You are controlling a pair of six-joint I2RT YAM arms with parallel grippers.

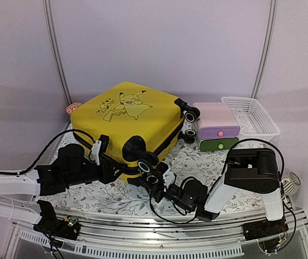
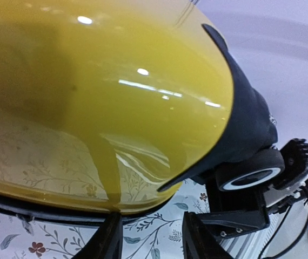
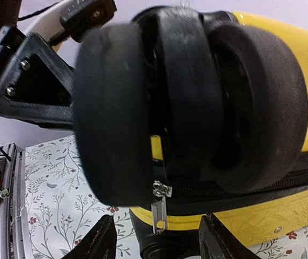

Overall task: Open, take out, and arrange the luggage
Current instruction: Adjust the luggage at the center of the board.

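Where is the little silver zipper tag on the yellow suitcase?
In the right wrist view the zipper tag dangles from the black zipper under the near wheel at the suitcase corner, lined up between the right claw fingers.

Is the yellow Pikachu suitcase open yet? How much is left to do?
Nothing is done yet: the luggage lies flat on the table, zipped shut. In hand: the right gripper has its open jaws either side of the silver zipper pull below a wheel, and the left gripper sits open close to the shell. Left to do: unzip it, lift the lid, take things out and arrange them.
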